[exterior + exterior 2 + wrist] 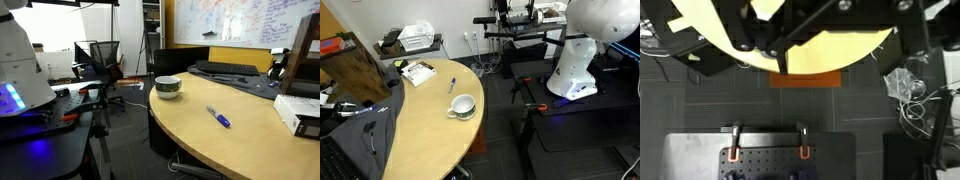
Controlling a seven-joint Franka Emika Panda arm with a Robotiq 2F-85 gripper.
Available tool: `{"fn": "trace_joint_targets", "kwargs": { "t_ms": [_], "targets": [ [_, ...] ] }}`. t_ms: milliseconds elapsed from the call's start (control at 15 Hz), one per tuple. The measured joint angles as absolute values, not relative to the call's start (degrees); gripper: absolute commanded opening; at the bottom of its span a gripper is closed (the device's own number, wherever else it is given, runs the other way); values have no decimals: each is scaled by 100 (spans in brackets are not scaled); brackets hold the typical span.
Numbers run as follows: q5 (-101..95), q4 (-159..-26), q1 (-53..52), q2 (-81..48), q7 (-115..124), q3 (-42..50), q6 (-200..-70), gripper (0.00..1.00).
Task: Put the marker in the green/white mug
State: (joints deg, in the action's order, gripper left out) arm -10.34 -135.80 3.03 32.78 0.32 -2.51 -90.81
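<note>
At the far left in an exterior view stood the robot's white base (22, 70), off the worktop (250, 140) and well apart from both task things. The gripper (780, 50) showed in the wrist view, as dark shapes coming in from the top. Its jaws were spread fully open, and nothing was visibly held. That view looked down past the worktop's curved edge to the floor and a grey perforated plate (770, 150).

Further right, the green/white mug (168, 87) sat upright near the left end of the worktop, close to the rounded edge, with its mouth open and apparently empty. To its right the marker (218, 117) lay flat on bare wood, well apart from the mug and nearer the front curved edge. A white box (298, 112) stood at the right edge.

Judged from this, the step in hand was the reach for the marker. To do it well, the arm should come down from above with the jaws set across the slim barrel and close on its middle. It should then lift clear, carry the marker left to the mug, and let go low over the wide mouth with one end tipped down, so the marker does not bridge the rim or roll off.
</note>
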Motion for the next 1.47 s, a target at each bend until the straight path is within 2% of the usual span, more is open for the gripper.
{"fn": "trace_joint_targets", "kwargs": {
  "t_ms": [933, 1467],
  "targets": [
    [-1103, -13580, 234, 3261, -111, -188, -9199, 100],
    [-1802, -13553, 75, 1921, -2427, 511, -11769, 100]
  ]
}}
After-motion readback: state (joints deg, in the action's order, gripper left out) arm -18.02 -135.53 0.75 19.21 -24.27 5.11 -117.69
